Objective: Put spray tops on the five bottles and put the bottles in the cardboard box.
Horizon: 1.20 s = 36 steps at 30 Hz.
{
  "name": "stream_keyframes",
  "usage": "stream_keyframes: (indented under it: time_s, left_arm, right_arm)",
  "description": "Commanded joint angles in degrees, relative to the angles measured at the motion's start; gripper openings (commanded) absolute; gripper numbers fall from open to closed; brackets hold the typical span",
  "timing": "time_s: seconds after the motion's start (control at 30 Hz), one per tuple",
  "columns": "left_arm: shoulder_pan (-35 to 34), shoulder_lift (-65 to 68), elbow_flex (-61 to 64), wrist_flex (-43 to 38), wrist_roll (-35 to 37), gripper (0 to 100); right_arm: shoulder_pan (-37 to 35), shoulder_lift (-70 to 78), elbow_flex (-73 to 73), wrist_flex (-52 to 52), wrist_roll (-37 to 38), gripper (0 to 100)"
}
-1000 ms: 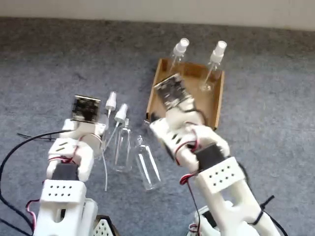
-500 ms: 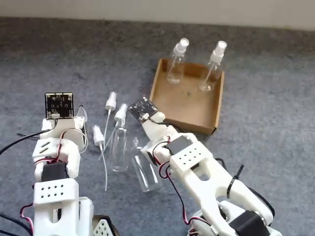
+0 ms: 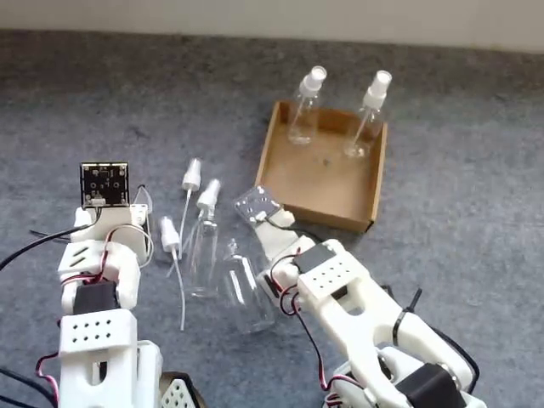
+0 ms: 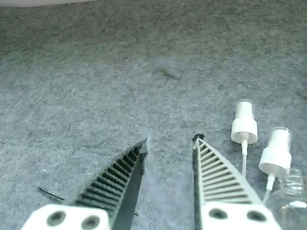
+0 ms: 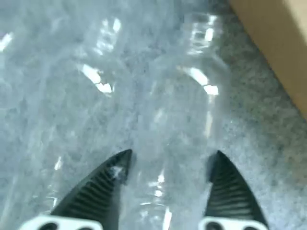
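Half-open right end effector (image 5: 171, 155) astride lying bottle (image 5: 192, 105) just beside box (image 3: 327, 178); left end effector (image 4: 170, 141) open too, well apart from box.

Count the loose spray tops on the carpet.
3. The far top lies left of the box; the middle top beside it, by a bottle's neck; the near top by the left arm. Others may hide under the arms.

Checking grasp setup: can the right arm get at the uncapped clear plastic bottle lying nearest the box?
Probably yes: the open right tool is directly over that clear plastic bottle, with nothing between them.
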Motion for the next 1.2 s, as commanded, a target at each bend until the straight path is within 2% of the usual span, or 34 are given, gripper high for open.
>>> stream_keyframes:
  time_s: [0.0, 0.07, 0.2, 0.27, 0.37, 0.5, 0.57, 0.7, 0.83, 1.0, 1.17]
  left_arm:
    - [1.45, -0.92, -0.48, -1.58, 0.35, 15]
    - [1.45, -0.92, -0.40, -1.58, 0.35, 15]
    - [1.45, -0.92, -0.40, -1.58, 0.44, 15]
    - [1.45, -0.92, -0.40, -1.58, 0.44, 15]
    - [1.54, -0.92, -0.40, -1.67, 0.44, 15]
    - [1.54, -0.92, -0.40, -1.67, 0.44, 15]
    - [1.54, -0.92, -0.40, -1.67, 0.44, 15]
    - [1.54, -0.92, -0.22, -1.67, 0.44, 15]
    - [1.54, -0.92, -0.22, -1.67, 0.44, 15]
    - [1.54, -0.92, -0.22, -1.67, 0.44, 15]
    - [1.54, -0.92, -0.22, -1.67, 0.44, 15]
  right_arm:
    - [0.48, -0.48, 0.40, 0.66, -0.18, 0.0]
    - [1.27, -0.48, 0.40, 3.91, -0.18, 1.0]
    - [6.29, -0.75, -1.54, 17.45, 0.53, 0.3]
    - [9.63, -2.77, -6.46, 24.84, 5.80, 0.3]
    - [17.98, -9.71, -12.35, 34.59, 13.10, 0.3]
    - [30.81, -23.34, -15.25, 38.90, 14.15, 0.3]
    - [37.23, -28.70, -14.90, 39.60, 18.37, 0.3]
    - [49.19, -30.73, -9.89, 35.30, 24.26, 0.3]
    - [56.40, -30.73, 0.66, 21.14, 27.08, 0.3]
    - [60.18, -27.38, 11.21, 7.69, 30.77, 0.3]
    - [62.29, -18.33, 13.41, 0.84, 31.21, 0.3]
